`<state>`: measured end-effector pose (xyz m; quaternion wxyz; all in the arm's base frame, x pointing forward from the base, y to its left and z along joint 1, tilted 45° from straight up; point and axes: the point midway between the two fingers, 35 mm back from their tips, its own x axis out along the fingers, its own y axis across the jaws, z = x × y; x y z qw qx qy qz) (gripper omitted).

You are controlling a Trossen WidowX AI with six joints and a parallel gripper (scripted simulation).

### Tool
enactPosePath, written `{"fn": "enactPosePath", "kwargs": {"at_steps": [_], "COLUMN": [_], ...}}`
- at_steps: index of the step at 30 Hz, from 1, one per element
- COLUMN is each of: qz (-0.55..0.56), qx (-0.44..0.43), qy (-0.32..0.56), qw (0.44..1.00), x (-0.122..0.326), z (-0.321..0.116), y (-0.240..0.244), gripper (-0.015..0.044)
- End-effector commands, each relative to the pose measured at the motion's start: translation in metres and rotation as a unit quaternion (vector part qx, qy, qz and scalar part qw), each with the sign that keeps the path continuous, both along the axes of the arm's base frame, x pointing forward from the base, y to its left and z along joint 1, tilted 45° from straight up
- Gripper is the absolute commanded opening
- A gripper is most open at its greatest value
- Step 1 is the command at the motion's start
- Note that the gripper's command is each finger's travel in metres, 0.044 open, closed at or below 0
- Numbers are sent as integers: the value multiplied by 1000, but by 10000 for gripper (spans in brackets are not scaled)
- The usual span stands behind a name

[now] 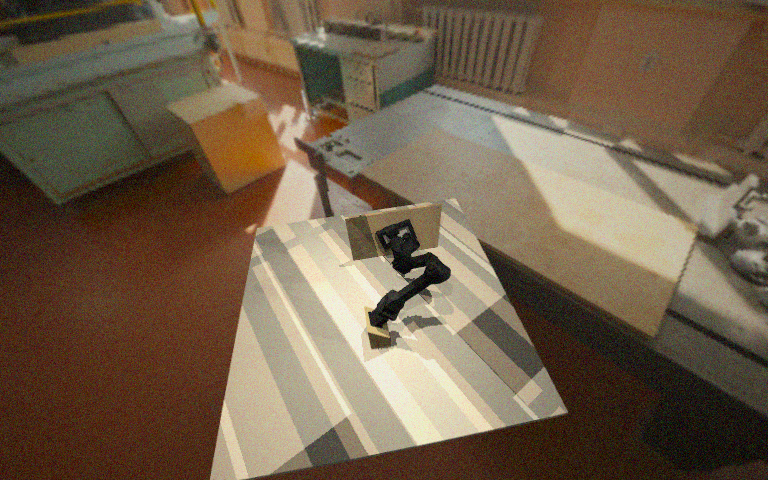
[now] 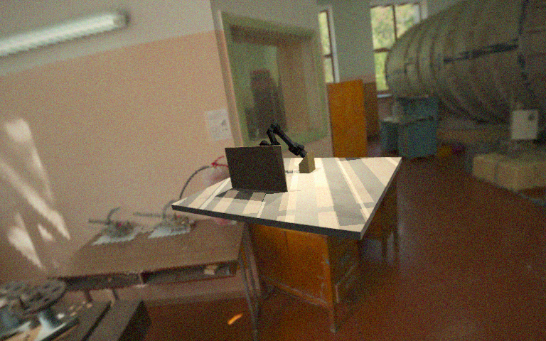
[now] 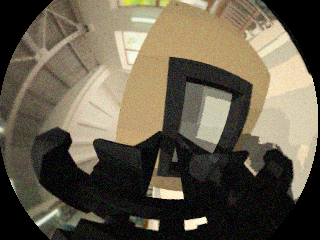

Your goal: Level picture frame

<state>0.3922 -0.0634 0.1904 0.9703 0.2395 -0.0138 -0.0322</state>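
Observation:
The black picture frame [image 1: 398, 223] [image 3: 175, 95] with a grey inner panel is in front of the upright tan wall board [image 1: 428, 226] [image 2: 256, 168] [image 3: 145, 90]. In the top view it looks tilted, its right side higher than its left against the board's top edge. My gripper [image 1: 402, 244] [image 3: 168, 134] is shut on the frame's lower edge, with its fingers meeting there in the wrist view. The screw and the notched strip are hidden behind the frame. In the exterior view the board hides the frame and my fingers.
The arm's base is at a small tan block [image 1: 379, 339] [image 2: 308, 163] on the striped-looking table top [image 1: 271, 362] [image 2: 350, 214]. The arm reaches from there to the board near the table's far edge in the top view. Shadows lie across the table.

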Motion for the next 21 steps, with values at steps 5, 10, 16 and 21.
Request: {"fn": "enactPosePath", "kwargs": {"at_steps": [5,10,16,21], "qz": [7,7,7,7], "qx": [0,0,0,0], "qy": [-5,-5,-5,-5], "qw": [1000,1000,1000,1000], "x": [0,0,0,0], "z": [5,6,9,10], "y": [3,2,2,2], "gripper": [0,0,0,0]}}
